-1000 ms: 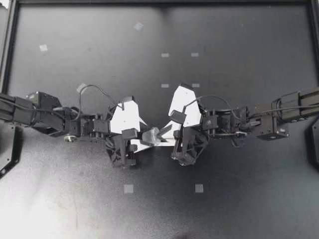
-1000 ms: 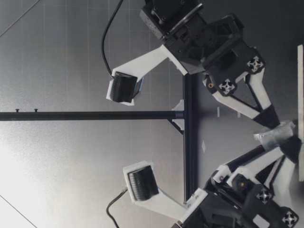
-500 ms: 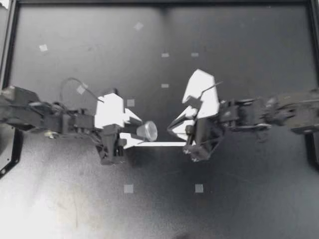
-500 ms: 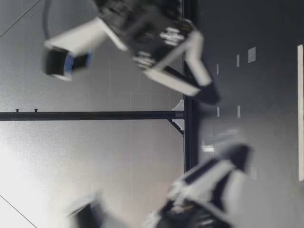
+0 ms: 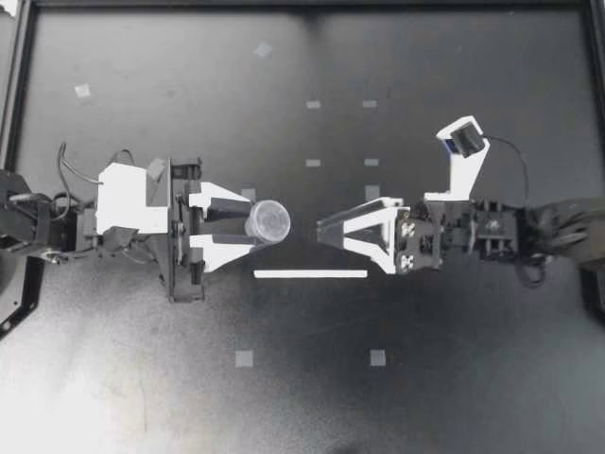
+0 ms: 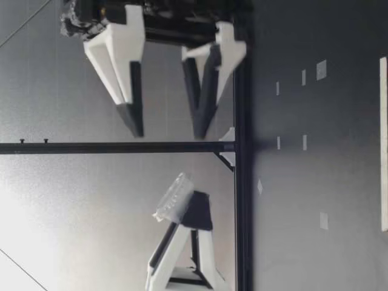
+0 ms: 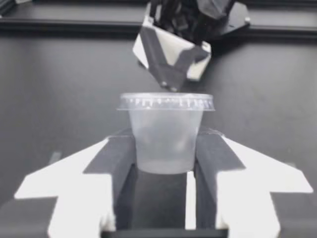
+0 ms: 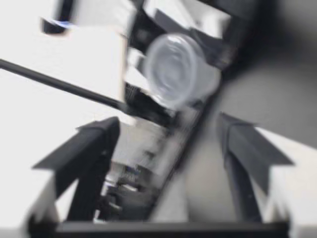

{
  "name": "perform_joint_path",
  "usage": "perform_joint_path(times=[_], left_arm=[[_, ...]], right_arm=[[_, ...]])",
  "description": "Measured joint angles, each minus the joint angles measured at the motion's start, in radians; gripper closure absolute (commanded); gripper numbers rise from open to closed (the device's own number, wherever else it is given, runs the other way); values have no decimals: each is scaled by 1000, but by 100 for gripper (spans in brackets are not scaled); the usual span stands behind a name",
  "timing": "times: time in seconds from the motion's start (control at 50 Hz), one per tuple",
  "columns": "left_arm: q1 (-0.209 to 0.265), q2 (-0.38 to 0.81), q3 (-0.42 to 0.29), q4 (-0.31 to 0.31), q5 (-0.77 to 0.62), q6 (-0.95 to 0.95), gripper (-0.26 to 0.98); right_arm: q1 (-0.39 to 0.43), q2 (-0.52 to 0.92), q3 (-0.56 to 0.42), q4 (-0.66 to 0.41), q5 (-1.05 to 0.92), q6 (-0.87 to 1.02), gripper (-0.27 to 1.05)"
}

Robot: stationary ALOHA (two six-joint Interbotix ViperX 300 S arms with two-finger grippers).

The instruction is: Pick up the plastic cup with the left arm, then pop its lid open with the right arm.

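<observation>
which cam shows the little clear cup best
Left wrist view: the cup shows its whole side and rim, gripped by the left end effector. Top view gives mostly its rim from above, low view a partial side, right wrist view its top, farther off.

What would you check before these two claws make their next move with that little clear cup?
1. Grip: the left claw is shut on the clear cup, with a finger on each side: ok.
2. Height: the clear cup hangs well above the table in the low view: ok.
3. Receiving side: the right claw is open and empty: ok.
4. Clearance: the right claw faces the clear cup but stands apart from it: ok.
5. Cup level: it leans in the low view: not ok.
6. Anything inside the cup: cannot tell.
</observation>
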Motion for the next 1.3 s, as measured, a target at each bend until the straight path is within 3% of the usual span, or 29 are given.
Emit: perform_joint_path(times=[0.14,0.42,0.9,1.3], left_arm=[[0,6,-12,-2,6,2,62],[-2,6,-14,-2,20,8,62],[-11,18,-14,0,21,0,62],[-11,18,-14,0,21,-5,62]], right_arm=[[0,89,-48,-18,-43,14,2],[2,72,-83,-57,-43,11,2],[-21,-161,11,-74,-104,-77,2],[-25,-150,23,-66,-106,-98,2]])
